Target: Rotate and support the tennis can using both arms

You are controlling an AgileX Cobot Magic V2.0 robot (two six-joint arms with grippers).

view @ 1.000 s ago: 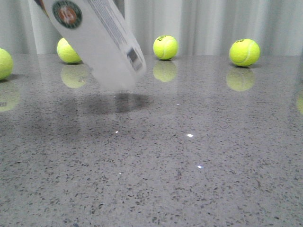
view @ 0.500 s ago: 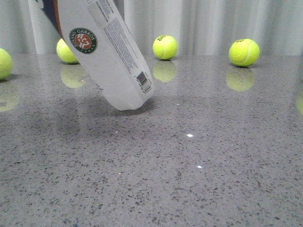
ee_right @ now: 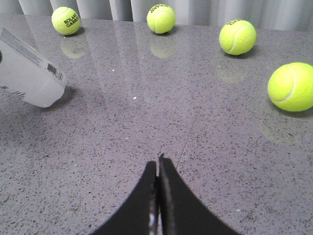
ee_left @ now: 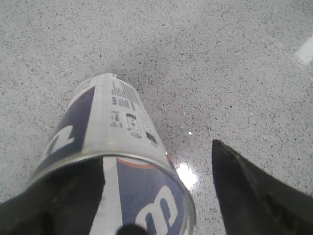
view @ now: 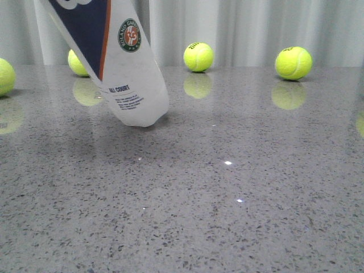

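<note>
Tilting can [view: 114,62] hangs in left end effector [ee_left: 161,196], fingers apart, one inside its open end; right end effector [ee_right: 158,169], pressed together, should open before bracing the can's lower end.

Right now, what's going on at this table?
The left tool has one finger inside the open silver-rimmed end of the tall white tennis can, holding it tilted with its bottom at the grey speckled table. The right tool is shut, empty and apart from it. Yellow tennis balls lie beyond.
</note>
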